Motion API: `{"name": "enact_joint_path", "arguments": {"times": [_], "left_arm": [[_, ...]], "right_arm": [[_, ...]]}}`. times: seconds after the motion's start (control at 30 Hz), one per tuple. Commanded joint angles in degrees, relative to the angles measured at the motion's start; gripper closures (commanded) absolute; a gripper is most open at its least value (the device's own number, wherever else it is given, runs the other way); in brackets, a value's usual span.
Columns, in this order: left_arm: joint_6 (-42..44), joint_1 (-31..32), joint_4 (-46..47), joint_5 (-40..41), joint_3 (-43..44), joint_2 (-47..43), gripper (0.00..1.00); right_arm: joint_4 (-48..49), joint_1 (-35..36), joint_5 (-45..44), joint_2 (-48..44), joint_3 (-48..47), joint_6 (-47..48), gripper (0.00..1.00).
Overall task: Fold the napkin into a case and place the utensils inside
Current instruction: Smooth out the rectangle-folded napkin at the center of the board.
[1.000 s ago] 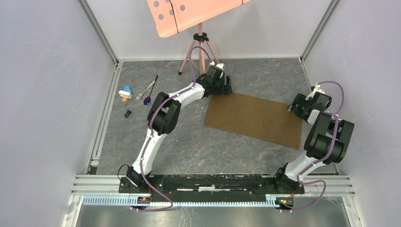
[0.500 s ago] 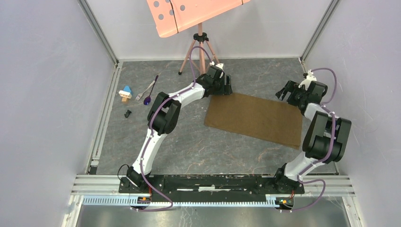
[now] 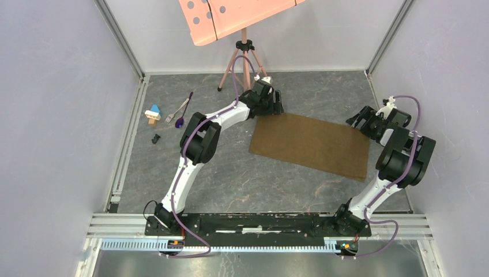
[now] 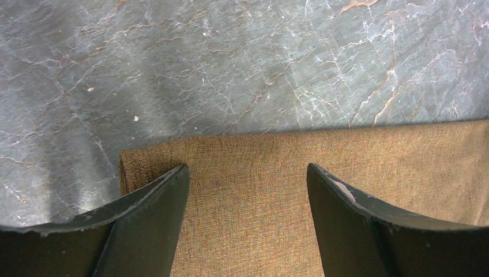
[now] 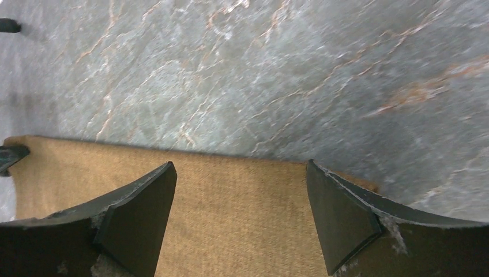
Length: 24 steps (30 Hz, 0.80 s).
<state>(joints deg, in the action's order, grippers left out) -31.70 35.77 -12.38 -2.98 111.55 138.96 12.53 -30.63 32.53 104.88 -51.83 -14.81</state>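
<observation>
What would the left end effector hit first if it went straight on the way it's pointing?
Most likely the napkin, near its far corner: cloth fills the view between the left end effector's open fingers. The remaining gap is unclear.

The right fingers (image 5: pixel 132 219) have moved to the napkin (image 3: pixel 311 144)'s far corner.

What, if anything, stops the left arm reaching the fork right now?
Likely nothing, so yes. The left gripper is open over the napkin's corner, holding nothing, and nothing stands between it and the fork.
</observation>
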Motion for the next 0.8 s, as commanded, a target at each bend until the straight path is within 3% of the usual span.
{"name": "enact_joint_path", "arguments": {"times": [0.0,0.17,0.23,0.37,0.43,0.57,0.77], "left_arm": [[-2.32,-1.57,-2.60,2.49,-0.37,2.64,0.18],[-0.73,-1.24,-3.11,1.04,0.18,1.50,0.16],[0.03,-0.97,-3.81,-1.12,0.82,0.57,0.15],[-0.30,0.01,-6.73,-6.66,3.84,-2.36,0.14],[-0.65,0.65,-8.22,-9.63,5.24,-4.32,0.12],[-3.07,1.64,-9.96,-14.44,5.19,-8.71,0.11],[-6.58,3.47,-11.17,-21.21,-0.24,-16.66,0.12]], "right_arm": [[-4.61,-0.79,-6.45,2.34,-3.94,5.98,0.11],[-16.25,0.76,-16.02,-2.31,-8.59,8.11,0.12],[-22.72,3.71,-27.37,-7.23,-9.53,5.28,0.03],[-33.27,11.75,-41.33,-15.75,-8.13,1.46,0.02],[-35.33,14.53,-41.49,-20.04,-4.76,1.85,0.02],[-33.02,14.94,-30.77,-29.06,5.48,2.72,0.02],[-37.75,14.89,-32.80,-31.49,8.34,1.12,0.02]]}}
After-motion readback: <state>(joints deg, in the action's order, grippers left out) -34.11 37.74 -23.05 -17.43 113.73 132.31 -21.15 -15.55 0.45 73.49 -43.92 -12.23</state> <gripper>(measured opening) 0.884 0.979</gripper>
